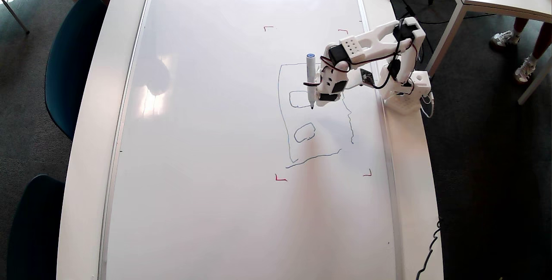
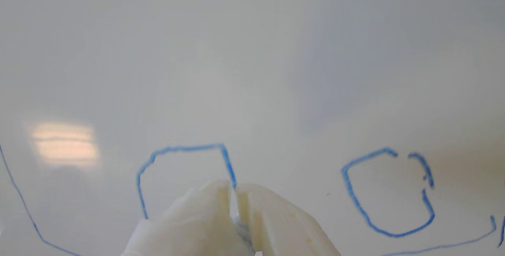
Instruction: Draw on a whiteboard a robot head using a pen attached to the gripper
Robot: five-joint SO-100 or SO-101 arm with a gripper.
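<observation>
Blue-capped pen (image 1: 310, 80), one, stands beside my gripper (image 2: 233, 193), strapped alongside; my jaws are nearly closed with nothing seen between them. Its tip touches the whiteboard (image 1: 207, 142) on the nearer of two small boxes inside the robot head (image 1: 284, 137) outline; the second box lies off to one side.

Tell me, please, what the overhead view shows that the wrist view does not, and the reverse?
Only the overhead view shows the pen, the arm, the whiteboard frame, the red corner marks and the whole outline of the robot head. Only the wrist view shows that the lines are blue and the gripper tips nearly together. Both share the two small boxes.
</observation>
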